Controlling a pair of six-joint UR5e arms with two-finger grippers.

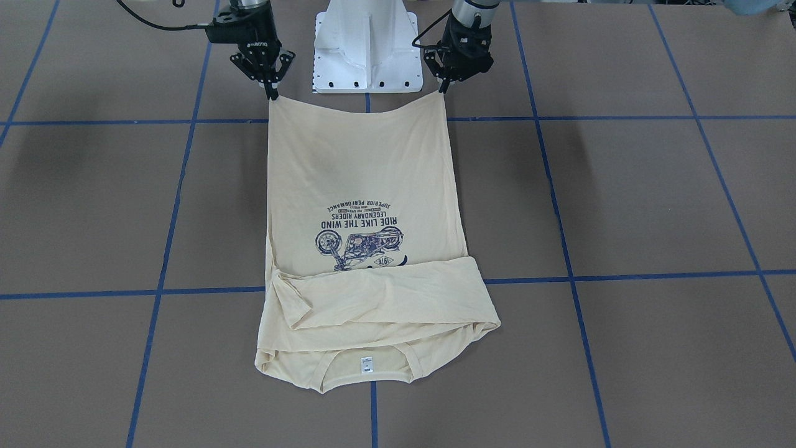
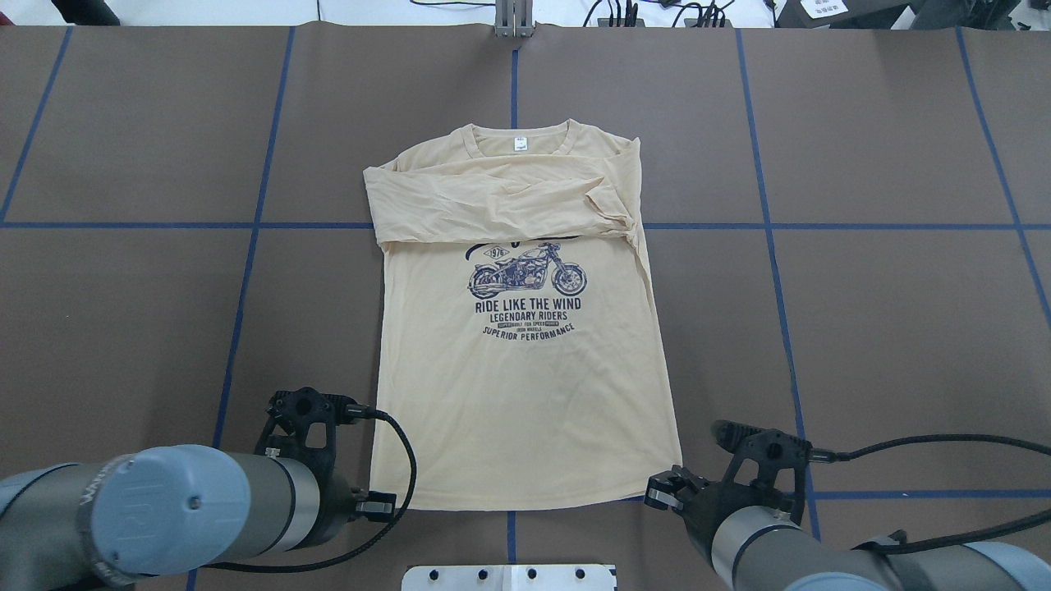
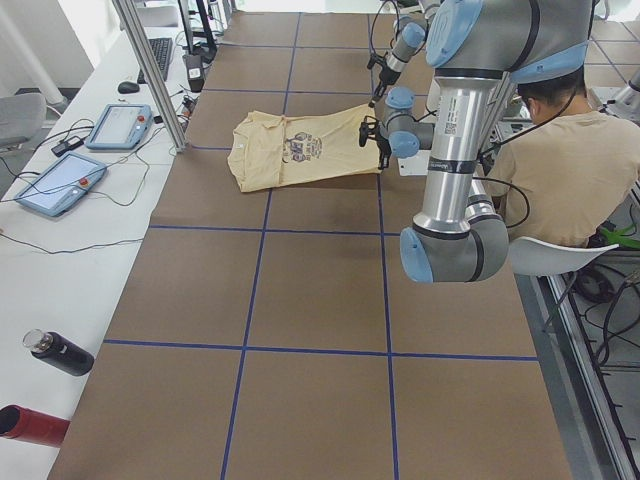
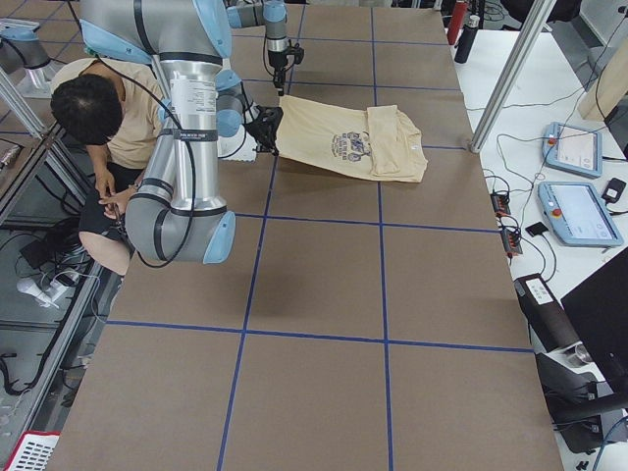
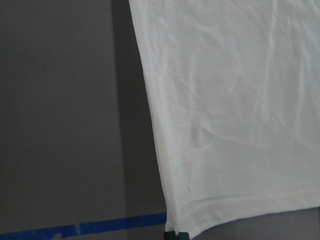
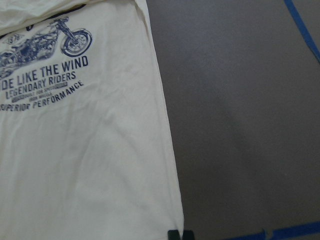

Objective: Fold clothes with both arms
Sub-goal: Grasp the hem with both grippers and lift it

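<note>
The pale cream-yellow long-sleeved T-shirt (image 1: 367,174) lies print-up on the brown table, with both sleeves folded across the chest and the collar with its white label (image 1: 366,364) away from the robot. It also shows in the overhead view (image 2: 525,386). My left gripper (image 1: 444,89) is shut on one hem corner, and its fingertips (image 5: 176,234) pinch the fabric. My right gripper (image 1: 272,94) is shut on the other hem corner, as the right wrist view (image 6: 179,235) shows. The hem edge hangs between them, a little above the table.
The white pedestal base (image 1: 367,56) stands just behind the hem. Blue tape lines (image 1: 622,277) grid the table. A seated person (image 3: 560,170) is beside the robot. Tablets (image 3: 118,125) and bottles (image 3: 58,352) lie on the side bench.
</note>
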